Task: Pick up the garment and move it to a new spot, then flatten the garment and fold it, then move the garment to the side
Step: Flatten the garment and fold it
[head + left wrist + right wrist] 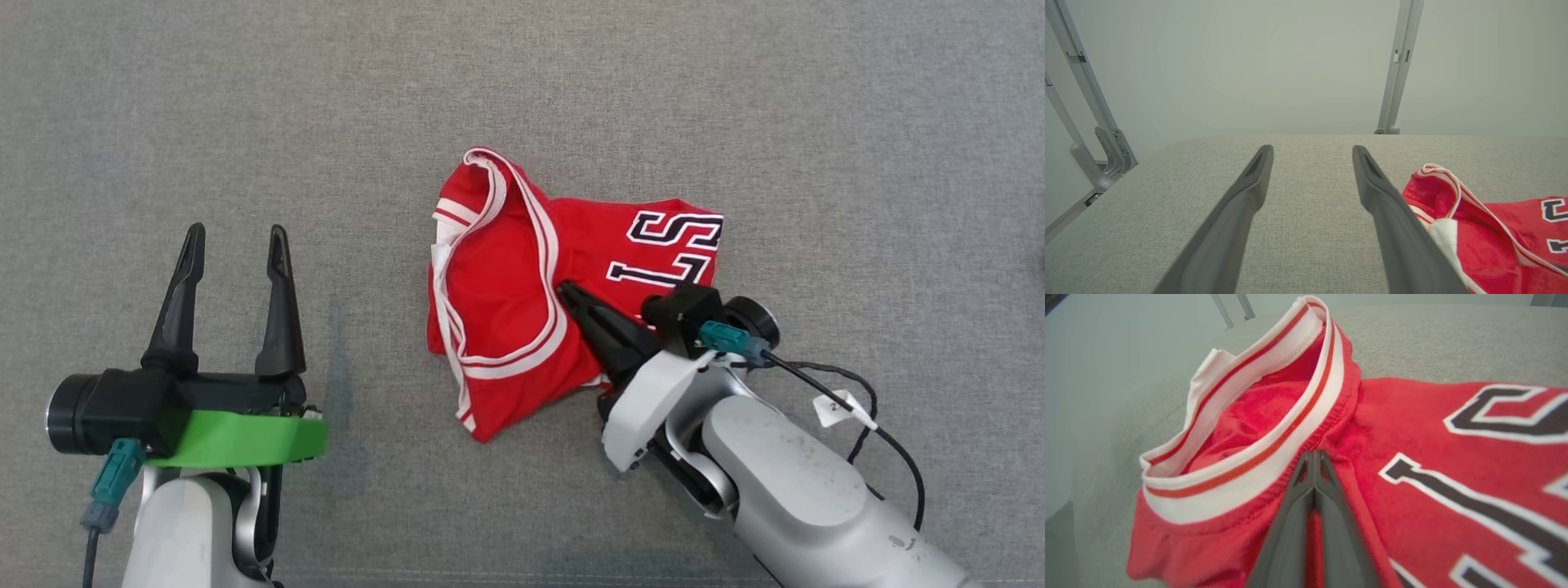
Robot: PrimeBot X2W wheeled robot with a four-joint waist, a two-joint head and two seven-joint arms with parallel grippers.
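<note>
The left tool [236,233] hovers over the bare grey desk [735,98], its fingers spread wide and empty, well apart from the cloth. Right of it, the red garment [498,327] lies crumpled near the desk's middle, its white-striped trim [549,245] looping open and its black letters facing up. The right tool [569,291] has its fingers pressed together on a fold of red fabric just beside that trim. The garment looks light, soft and limp, probably slick. Held at one point, it would likely droop and bunch. The thicker stitched trim seems the surest hold.
</note>
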